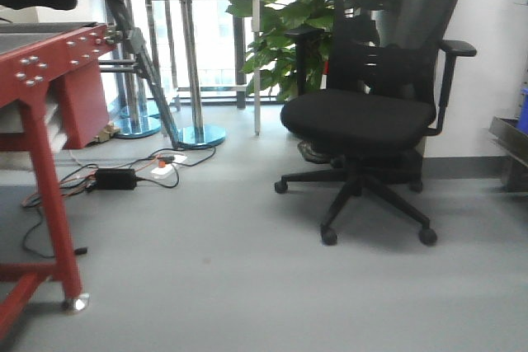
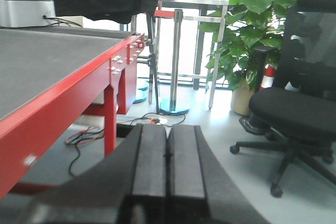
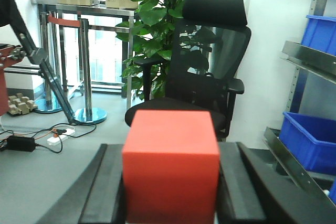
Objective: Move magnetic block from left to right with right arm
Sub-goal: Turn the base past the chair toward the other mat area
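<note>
The magnetic block [image 3: 170, 163], a plain red cube, fills the lower middle of the right wrist view. My right gripper [image 3: 170, 182] is shut on it, one black finger pressed against each side, and it is held up off the floor. In the left wrist view my left gripper [image 2: 168, 156] is shut with its two flat pads touching and nothing between them. Neither arm shows in the exterior front-facing view, and the block is out of view there too.
A red-framed table [image 2: 79, 85] with a grey top stands on the left. A black office chair [image 1: 367, 113] and a potted plant [image 1: 285, 22] stand ahead. Cables and a power strip [image 1: 165, 162] lie on the floor. Blue bins [image 3: 312, 137] sit on shelving at right.
</note>
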### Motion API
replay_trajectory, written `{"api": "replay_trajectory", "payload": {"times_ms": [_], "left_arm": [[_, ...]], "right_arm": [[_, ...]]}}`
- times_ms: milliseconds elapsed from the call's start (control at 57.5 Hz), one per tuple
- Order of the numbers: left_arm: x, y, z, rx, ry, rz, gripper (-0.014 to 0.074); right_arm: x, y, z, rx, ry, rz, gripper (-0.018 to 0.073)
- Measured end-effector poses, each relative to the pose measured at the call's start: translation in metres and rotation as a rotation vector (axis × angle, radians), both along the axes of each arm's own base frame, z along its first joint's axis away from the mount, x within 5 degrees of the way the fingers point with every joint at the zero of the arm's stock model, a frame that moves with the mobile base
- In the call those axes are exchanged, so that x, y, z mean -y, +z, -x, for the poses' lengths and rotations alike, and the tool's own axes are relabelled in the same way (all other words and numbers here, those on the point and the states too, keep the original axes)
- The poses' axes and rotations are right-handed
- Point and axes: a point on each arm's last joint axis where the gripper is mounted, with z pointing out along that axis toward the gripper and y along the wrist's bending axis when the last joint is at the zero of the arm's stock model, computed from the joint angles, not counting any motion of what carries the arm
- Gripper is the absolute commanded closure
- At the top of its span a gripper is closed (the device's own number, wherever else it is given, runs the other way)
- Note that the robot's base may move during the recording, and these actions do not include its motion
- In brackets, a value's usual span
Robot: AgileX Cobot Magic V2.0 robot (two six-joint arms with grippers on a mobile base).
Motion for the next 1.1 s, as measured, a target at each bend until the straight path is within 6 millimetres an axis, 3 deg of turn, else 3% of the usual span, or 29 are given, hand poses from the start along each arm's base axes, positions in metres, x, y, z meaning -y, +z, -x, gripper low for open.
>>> {"api": "replay_trajectory", "payload": {"times_ms": [1095], "left_arm": [[0.0000,0.0000,0.0000,0.000,0.000,0.000,0.0722]], "right_arm": [[0.0000,0.0000,0.0000,0.000,0.000,0.000,0.0331]]}}
